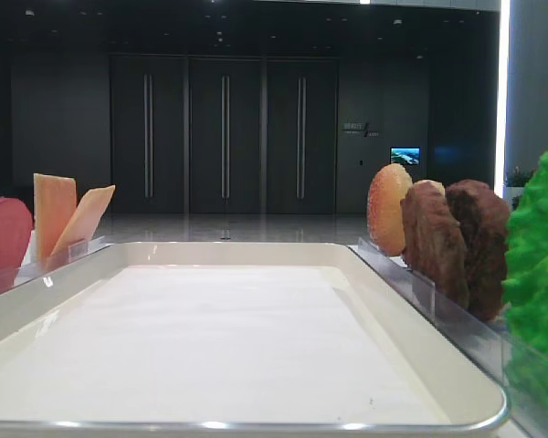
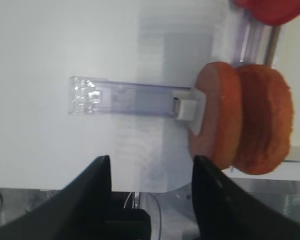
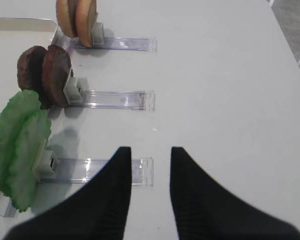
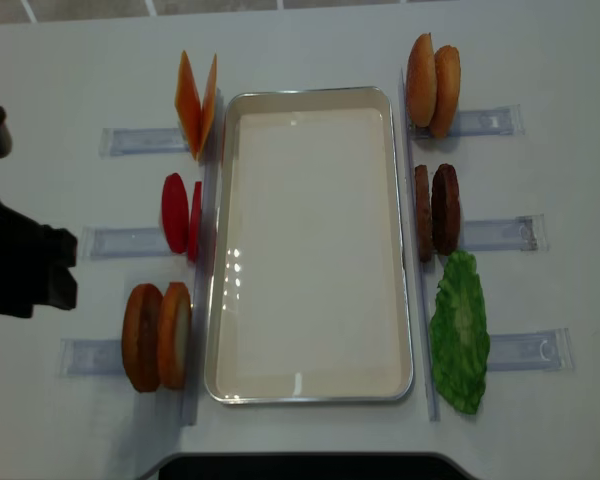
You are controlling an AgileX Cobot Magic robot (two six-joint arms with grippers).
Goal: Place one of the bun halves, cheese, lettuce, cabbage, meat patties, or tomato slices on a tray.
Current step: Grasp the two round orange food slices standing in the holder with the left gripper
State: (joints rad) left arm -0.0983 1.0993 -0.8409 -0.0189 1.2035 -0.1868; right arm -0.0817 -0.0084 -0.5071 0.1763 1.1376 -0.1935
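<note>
- Overhead view first: the white tray [image 4: 310, 245] sits in the middle with nothing on it yet.
- On the far left, the left arm [image 4: 20, 265] is a dark shape at the table edge, apart from all the food.
- Left wrist view: the left gripper [image 2: 150, 185] has its two fingers [image 2: 97, 195] spread wide with nothing between them.
- Just past those fingertips, a bit to the right, stand two bun halves [image 2: 242, 122] on edge in a clear holder [image 2: 125, 97].
- A red tomato slice [image 2: 272, 10] peeks in beyond the buns.
- Right wrist view: the right gripper [image 3: 150, 190] is spread apart too and holds nothing.
- Ahead and left of those fingers are lettuce [image 3: 17, 145], two meat patties [image 3: 47, 75] and two more bun halves [image 3: 77, 17], each in its own holder.
- What could go wrong: the buns stand thin and close together, so fingers coming in crooked could knock both over or grab two at once.
- A finger could also bump the clear holder and push it along.
</note>
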